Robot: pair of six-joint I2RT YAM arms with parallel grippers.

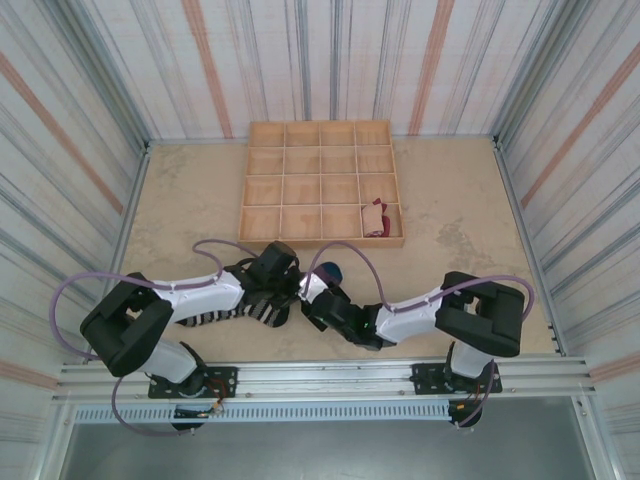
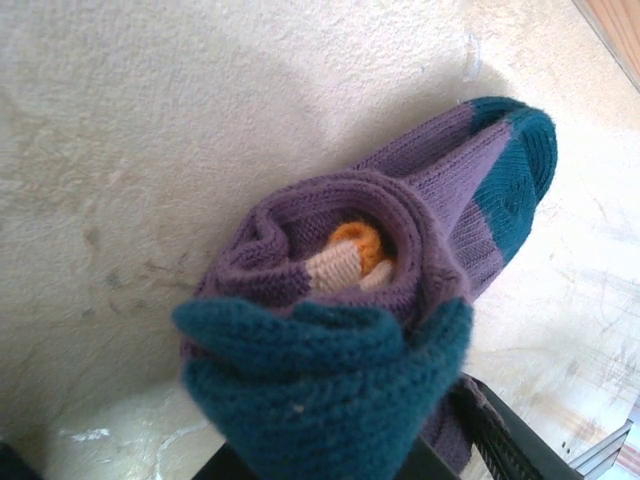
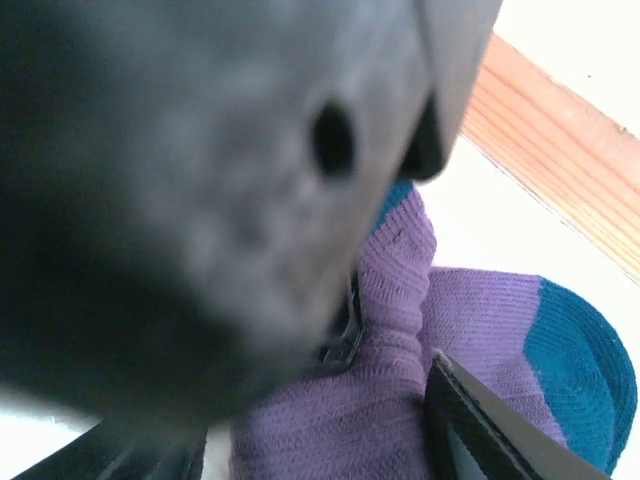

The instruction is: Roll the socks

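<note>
Three socks: the purple sock (image 2: 400,240), rolled just before the tray (image 1: 320,243), is pinched in the left gripper's (image 1: 295,280) closed fingers — the right gripper (image 1: 322,290) flanks it, grip unclear. The striped sock (image 1: 240,313) lies under the left arm (image 1: 205,295); the tan sock (image 1: 377,218) sits in the sixteen-cell tray's near-right cell.

we scan every view, no lettering, no label, no brand mark, no number we can read, plain knit on the purple sock (image 2: 430,250), bare wood on the compartment tray (image 1: 300,241), nothing legible anywhere
</note>
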